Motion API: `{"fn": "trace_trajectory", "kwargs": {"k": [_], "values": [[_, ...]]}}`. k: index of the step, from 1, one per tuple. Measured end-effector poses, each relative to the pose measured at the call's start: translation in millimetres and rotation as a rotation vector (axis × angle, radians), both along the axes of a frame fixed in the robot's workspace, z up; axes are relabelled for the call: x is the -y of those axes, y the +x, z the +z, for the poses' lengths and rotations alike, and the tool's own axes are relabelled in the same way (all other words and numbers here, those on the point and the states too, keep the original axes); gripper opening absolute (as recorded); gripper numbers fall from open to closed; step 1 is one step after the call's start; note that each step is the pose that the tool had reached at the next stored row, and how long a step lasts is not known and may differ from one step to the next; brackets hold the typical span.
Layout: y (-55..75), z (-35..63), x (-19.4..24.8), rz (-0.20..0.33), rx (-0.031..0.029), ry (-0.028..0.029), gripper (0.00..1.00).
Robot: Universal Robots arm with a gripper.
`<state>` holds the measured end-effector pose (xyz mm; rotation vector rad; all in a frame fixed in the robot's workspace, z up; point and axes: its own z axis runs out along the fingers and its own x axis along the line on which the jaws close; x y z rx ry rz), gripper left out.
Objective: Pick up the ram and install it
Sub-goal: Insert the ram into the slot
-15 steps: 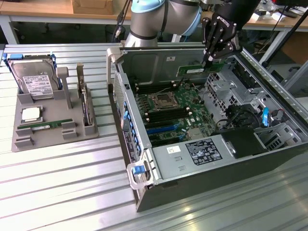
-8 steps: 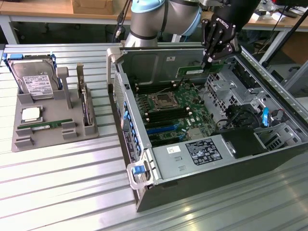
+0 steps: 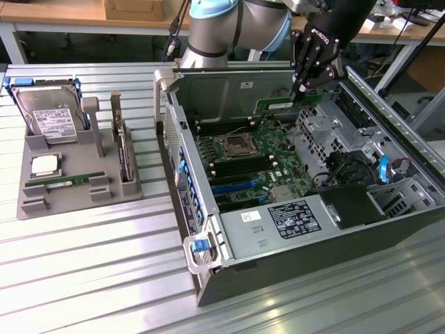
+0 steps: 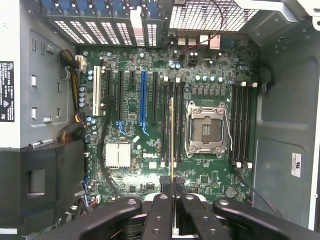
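Observation:
My gripper (image 3: 304, 89) hangs over the back part of the open computer case (image 3: 389, 229), shut on the ram (image 3: 281, 105), a long green stick held level above the motherboard (image 3: 250, 160). In the wrist view the ram (image 4: 172, 135) shows edge-on as a thin line between my black fingers (image 4: 162, 202). It runs along the black memory slots (image 4: 166, 125) beside the processor socket (image 4: 206, 129), still apart from the board.
A grey holder (image 3: 42, 202) on the exterior view's left carries a silver hard drive (image 3: 49, 115), a square processor chip (image 3: 45, 165), another green stick (image 3: 66, 182) and an upright card (image 3: 119, 139). Case walls and the drive cage (image 3: 327, 125) stand close around the gripper.

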<state>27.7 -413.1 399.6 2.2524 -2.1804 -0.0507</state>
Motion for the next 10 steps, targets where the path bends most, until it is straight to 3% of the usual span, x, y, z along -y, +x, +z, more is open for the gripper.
{"fn": "trace_trajectory", "kwargs": {"k": [10], "values": [[0.0, -4.9, 0.0, 0.000, 0.0000, 0.0000, 0.12]]}}
